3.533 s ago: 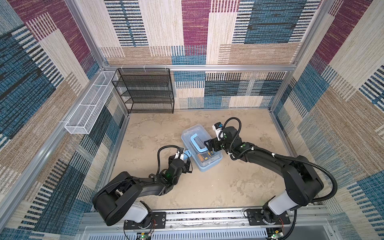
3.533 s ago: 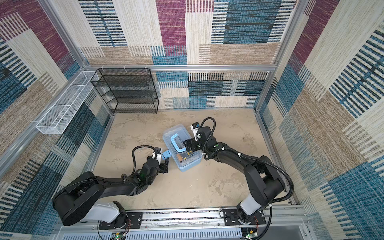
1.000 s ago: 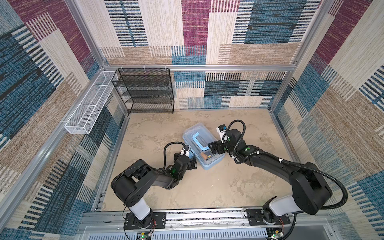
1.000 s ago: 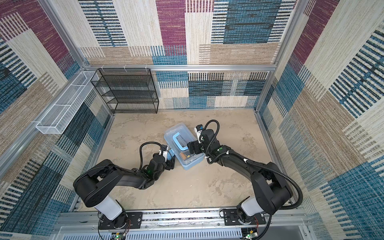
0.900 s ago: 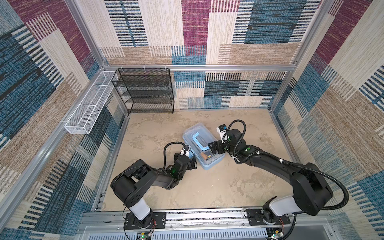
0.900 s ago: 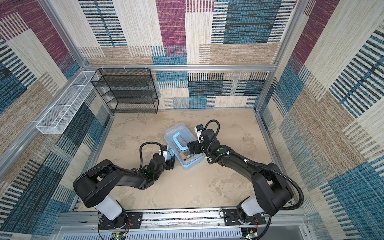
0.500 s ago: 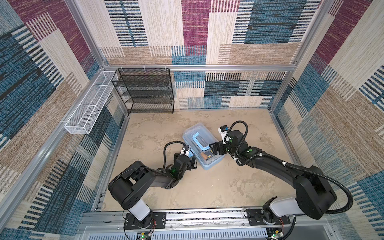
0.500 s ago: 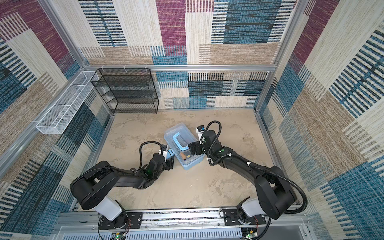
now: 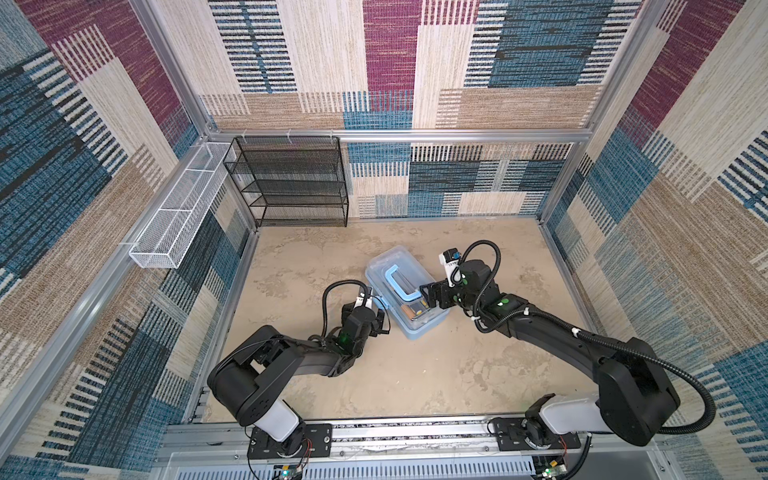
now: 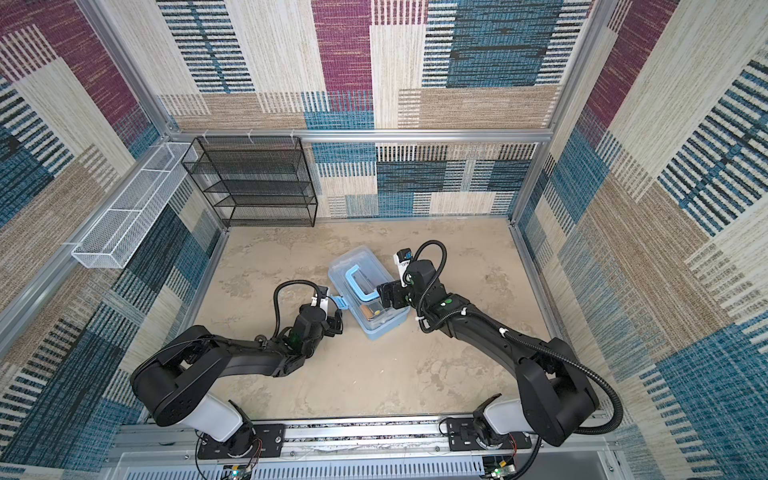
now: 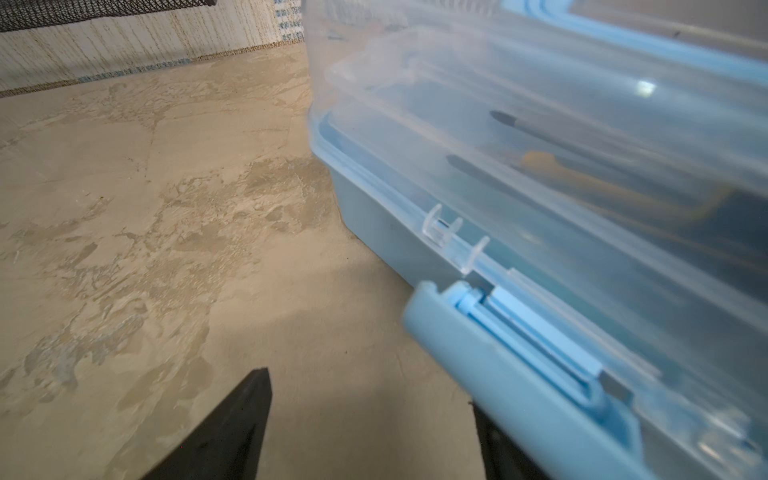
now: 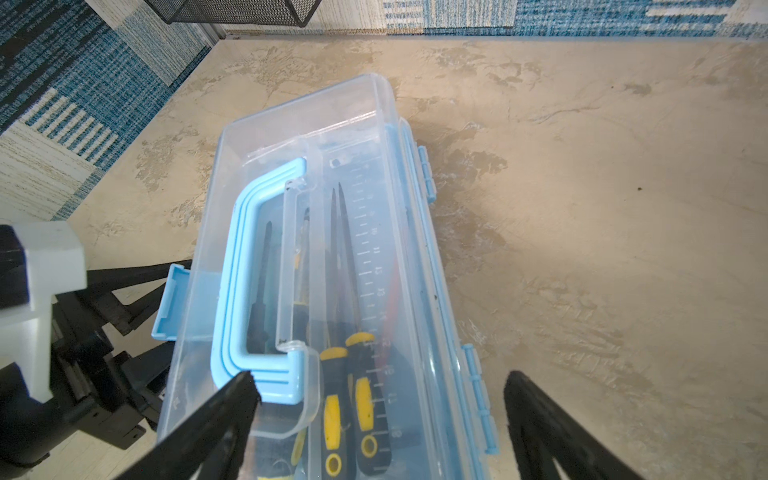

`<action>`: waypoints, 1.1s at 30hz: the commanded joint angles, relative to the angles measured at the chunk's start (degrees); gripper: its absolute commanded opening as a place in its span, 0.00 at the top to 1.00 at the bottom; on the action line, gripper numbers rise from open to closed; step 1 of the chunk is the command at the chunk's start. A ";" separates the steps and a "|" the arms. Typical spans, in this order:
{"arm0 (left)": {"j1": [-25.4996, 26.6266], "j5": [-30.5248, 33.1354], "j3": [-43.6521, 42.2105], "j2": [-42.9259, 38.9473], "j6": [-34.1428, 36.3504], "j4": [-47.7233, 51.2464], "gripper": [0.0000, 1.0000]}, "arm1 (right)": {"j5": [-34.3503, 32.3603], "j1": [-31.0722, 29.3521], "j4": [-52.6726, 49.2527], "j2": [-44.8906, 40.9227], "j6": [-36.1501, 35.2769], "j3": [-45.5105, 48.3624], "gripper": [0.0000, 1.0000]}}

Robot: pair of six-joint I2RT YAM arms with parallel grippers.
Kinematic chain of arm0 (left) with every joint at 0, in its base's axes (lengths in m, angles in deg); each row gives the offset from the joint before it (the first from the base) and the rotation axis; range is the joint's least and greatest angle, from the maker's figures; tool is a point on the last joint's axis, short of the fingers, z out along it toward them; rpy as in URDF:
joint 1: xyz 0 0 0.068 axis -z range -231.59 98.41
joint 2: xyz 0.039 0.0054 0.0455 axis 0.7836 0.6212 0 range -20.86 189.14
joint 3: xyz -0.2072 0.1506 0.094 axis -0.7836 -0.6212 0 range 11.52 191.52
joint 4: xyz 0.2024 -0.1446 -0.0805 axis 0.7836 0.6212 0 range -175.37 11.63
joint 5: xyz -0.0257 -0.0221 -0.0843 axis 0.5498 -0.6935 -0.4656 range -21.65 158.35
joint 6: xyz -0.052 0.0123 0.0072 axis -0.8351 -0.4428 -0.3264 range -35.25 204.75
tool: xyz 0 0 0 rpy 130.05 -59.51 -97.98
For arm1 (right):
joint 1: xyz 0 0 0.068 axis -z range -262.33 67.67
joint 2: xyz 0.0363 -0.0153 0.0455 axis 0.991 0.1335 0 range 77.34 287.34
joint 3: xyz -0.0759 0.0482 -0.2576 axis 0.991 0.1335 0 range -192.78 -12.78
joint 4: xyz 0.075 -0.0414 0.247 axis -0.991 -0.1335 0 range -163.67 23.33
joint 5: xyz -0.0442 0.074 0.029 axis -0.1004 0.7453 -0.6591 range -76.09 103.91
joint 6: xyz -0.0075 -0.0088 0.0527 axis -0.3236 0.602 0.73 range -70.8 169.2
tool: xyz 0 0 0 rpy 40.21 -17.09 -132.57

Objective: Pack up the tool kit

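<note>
Tool kit (image 9: 384, 266): sat mid-table (image 9: 478, 374), long axis running 11 to 5 o'clock in both top views; clear lid (image 12: 299, 124) was down.
Latch (image 11: 498, 353): blue, flipped outward on the kit's 8 o'clock side.
Left gripper (image 11: 370, 399): jaws stood well apart, the latch between them (close to one finger; contact unclear).
Right gripper (image 12: 382, 380): spread wide at the kit's 3 o'clock, one fingertip at the end of the blue handle (image 12: 232, 282).
Screwdrivers (image 12: 332, 399): yellow-and-black grips, seen under the lid.
Black mesh rack (image 9: 291, 183): 11 o'clock corner.
</note>
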 commanded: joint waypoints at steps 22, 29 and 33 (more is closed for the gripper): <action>-4.17 -5.81 -0.60 -6.61 -4.52 7.16 0.20 | -0.97 -5.60 -0.72 0.56 1.70 -4.75 0.20; -4.89 -7.87 -0.49 -7.79 -5.24 8.05 0.20 | -3.70 -10.72 -2.87 5.75 2.32 -9.84 0.44; -5.24 -8.75 -0.14 -7.54 -5.47 8.29 0.20 | -5.20 -12.94 -4.36 9.49 3.13 -12.78 0.53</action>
